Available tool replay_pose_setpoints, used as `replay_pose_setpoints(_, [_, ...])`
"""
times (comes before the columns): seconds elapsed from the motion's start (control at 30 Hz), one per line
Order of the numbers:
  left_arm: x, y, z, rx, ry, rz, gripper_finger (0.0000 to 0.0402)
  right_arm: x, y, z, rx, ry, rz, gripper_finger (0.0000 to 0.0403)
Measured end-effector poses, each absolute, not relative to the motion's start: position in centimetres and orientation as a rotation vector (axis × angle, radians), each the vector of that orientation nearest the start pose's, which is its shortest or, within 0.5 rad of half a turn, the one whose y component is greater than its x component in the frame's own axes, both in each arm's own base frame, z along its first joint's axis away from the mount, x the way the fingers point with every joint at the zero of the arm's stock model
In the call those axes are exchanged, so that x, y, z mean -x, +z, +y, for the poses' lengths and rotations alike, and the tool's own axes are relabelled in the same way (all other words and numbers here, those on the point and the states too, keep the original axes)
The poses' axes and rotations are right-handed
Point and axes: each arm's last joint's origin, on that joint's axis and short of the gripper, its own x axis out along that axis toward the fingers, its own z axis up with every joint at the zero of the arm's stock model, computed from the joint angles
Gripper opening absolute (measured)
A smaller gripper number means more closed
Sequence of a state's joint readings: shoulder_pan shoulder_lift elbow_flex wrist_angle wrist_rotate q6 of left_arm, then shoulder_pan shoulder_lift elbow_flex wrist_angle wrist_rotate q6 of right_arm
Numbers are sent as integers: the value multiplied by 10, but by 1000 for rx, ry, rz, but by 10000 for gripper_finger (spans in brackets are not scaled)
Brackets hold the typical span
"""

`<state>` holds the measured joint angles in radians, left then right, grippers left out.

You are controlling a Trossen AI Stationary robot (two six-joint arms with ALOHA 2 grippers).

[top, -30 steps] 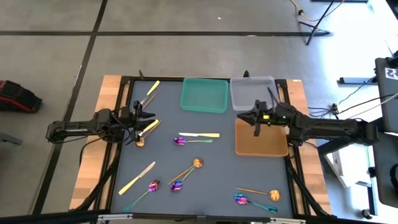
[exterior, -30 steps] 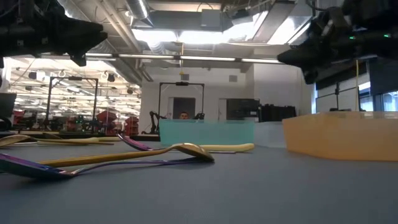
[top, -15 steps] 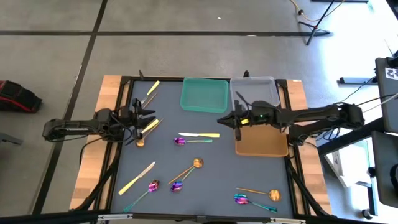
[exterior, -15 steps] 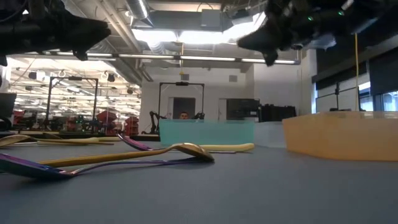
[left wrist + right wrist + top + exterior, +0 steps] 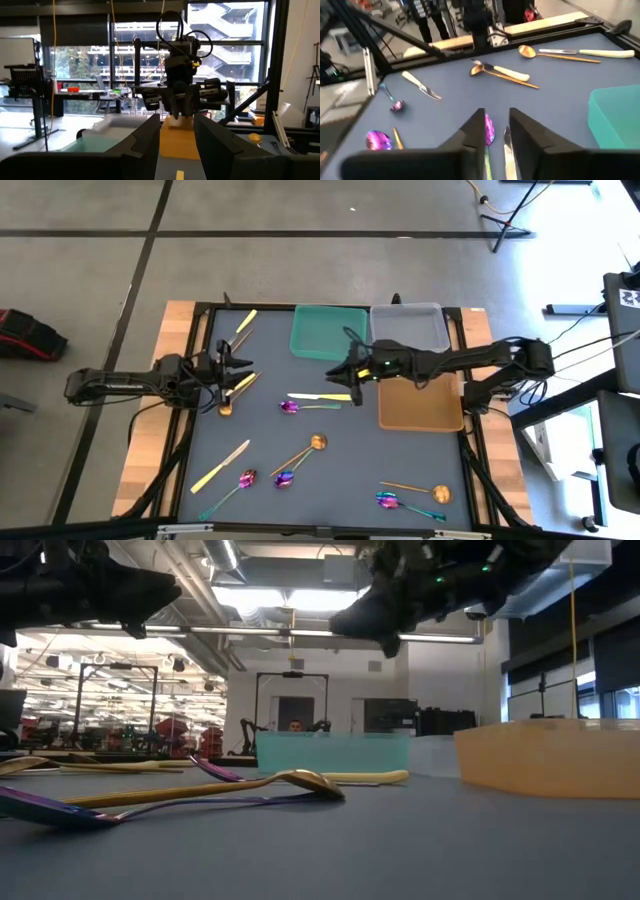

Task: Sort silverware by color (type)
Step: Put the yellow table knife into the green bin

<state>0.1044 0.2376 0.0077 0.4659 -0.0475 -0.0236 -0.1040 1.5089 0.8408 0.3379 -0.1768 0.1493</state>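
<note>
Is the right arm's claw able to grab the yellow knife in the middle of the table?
Probably yes. The right claw hangs well above the knife, fingers a little apart, and nothing lies over it. The purple spoon beside it is close, though.

silverware [image 5: 318,443] on table [image 5: 350,470], trays [image 5: 328,333] behind
</note>
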Motion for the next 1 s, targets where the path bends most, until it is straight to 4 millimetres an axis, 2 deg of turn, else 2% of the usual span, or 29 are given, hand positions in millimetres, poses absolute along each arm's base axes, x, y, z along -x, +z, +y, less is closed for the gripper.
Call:
replay_pose_setpoints(0.2, [-111, 188, 13, 49, 145, -212, 114, -350, 211, -24, -152, 69, 470, 179])
replay_pose_setpoints(0.37, [-113, 186, 13, 105, 127, -193, 114, -370, 197, -11, -98, 118, 571, 220])
replay_pose_setpoints(0.63, [-116, 183, 13, 123, 124, -161, 114, -386, 171, 12, -36, 112, 648, 227])
replay_pose_setpoints(1.0, [-117, 182, 10, 126, 106, -148, 114, -390, 132, 10, -7, 18, 765, 227])
